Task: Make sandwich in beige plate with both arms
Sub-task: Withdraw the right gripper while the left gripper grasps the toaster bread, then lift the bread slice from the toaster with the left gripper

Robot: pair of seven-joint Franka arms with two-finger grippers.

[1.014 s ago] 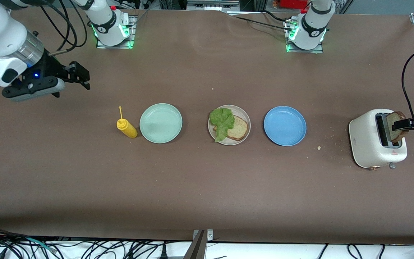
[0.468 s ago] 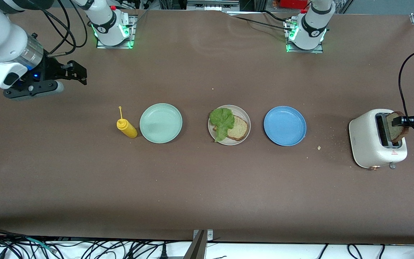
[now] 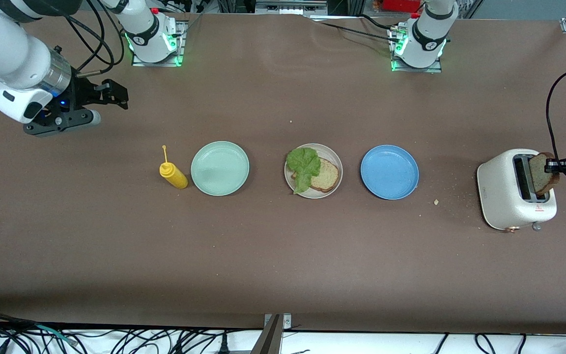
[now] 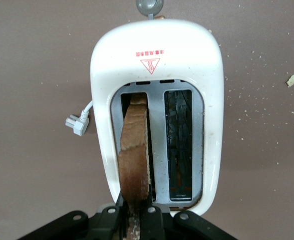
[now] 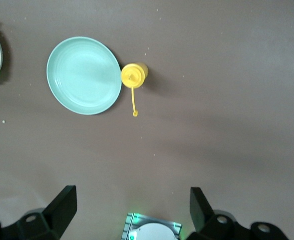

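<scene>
Near the middle of the bench: beige plate [image 3: 337,169] with one bread slice [image 3: 326,176] and a green lettuce leaf [image 3: 303,167] lying partly over it. Beside it, toward the left arm's end, a blue plate [image 3: 389,172]. Toward the right arm's end, a mint-green plate [image 3: 219,168] and a yellow squeeze bottle [image 3: 173,175]. At the left arm's edge, white toaster [image 3: 509,201]; left gripper [image 3: 551,165] clamped on second bread slice [image 3: 538,173] over its slot. Up over the right arm's corner, right gripper [image 3: 117,97] waiting, jaws apart.
</scene>
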